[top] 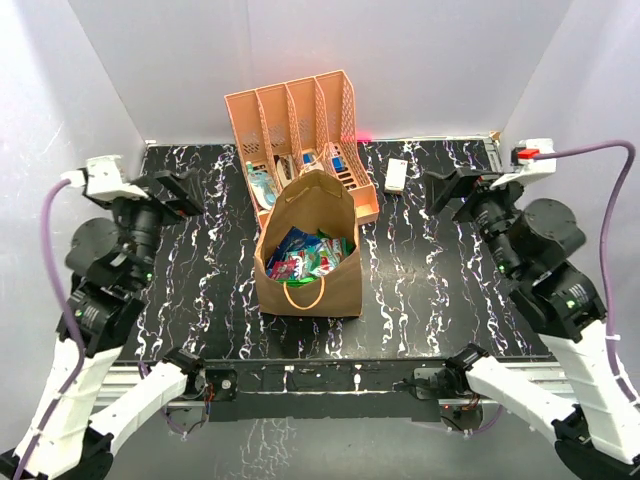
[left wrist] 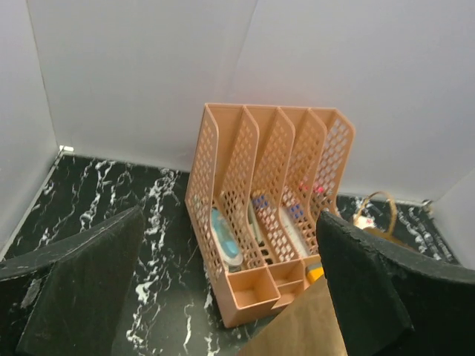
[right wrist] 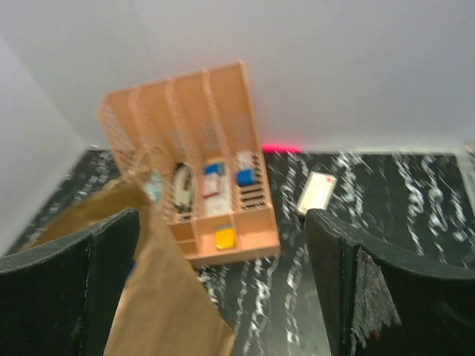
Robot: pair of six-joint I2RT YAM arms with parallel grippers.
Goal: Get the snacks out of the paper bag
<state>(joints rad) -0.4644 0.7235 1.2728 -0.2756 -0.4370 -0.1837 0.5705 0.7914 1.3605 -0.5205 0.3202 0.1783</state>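
The brown paper bag stands upright at the table's middle with its mouth open. Several glossy snacks, blue, red, teal and green, lie inside it. My left gripper is open and empty, raised off to the bag's left. My right gripper is open and empty, raised off to the bag's right. In the left wrist view the bag's edge shows low between the open fingers. In the right wrist view the bag's side fills the lower left between the fingers.
An orange-pink slotted file rack with small items stands right behind the bag; it also shows in the left wrist view and the right wrist view. A white remote lies to the rack's right. White walls enclose the black marbled table.
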